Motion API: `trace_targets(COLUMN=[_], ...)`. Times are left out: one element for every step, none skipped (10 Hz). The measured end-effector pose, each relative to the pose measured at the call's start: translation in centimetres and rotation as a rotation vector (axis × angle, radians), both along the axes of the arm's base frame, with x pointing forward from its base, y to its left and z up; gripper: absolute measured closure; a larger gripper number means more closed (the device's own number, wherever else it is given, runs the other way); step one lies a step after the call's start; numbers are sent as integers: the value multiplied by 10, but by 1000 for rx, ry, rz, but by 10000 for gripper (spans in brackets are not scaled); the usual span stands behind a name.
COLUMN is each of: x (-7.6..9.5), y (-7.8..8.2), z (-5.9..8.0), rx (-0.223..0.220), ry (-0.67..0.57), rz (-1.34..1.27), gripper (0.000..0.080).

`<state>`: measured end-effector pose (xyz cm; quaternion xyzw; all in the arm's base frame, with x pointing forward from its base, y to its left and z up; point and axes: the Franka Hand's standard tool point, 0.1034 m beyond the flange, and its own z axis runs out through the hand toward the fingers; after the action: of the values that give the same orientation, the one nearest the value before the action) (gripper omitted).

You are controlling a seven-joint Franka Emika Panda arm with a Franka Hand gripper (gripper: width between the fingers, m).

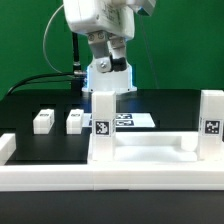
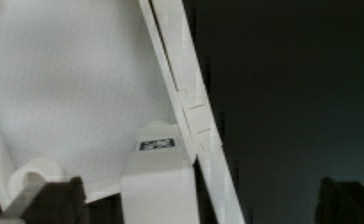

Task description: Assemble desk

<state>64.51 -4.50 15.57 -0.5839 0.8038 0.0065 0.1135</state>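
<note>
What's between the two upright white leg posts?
Exterior view: nothing stands between the upright white square leg post on the exterior view's left and the upright post on its right; only the white plastic tabletop panel's rim spans that stretch.

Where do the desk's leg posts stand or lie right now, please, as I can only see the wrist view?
Observer: Two stand upright on the tabletop panel: the centre post, directly under the gripper, and the edge post at the exterior view's right.
Operator: And the other two?
Observer: One loose post and a second loose post lie on the black table, toward the exterior view's left.
Operator: Is anything beyond the panel?
Observer: The marker board lies flat on the table there.
</note>
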Motion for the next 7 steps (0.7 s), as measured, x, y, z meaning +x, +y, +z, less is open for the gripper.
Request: trace_targets(x=[-1, -1, -1, -1, -1, -5, -20], y=[0, 0, 0, 1, 4, 22, 45], z=[-4, -4, -5, -5, -5, -5, -8], rx=[-2, -2, -2, -2, -2, 1, 5], ry=[7, 6, 7, 7, 8, 6, 12], rz=[0, 1, 1, 2, 7, 19, 46], gripper=[151, 150, 150, 150, 150, 150, 150])
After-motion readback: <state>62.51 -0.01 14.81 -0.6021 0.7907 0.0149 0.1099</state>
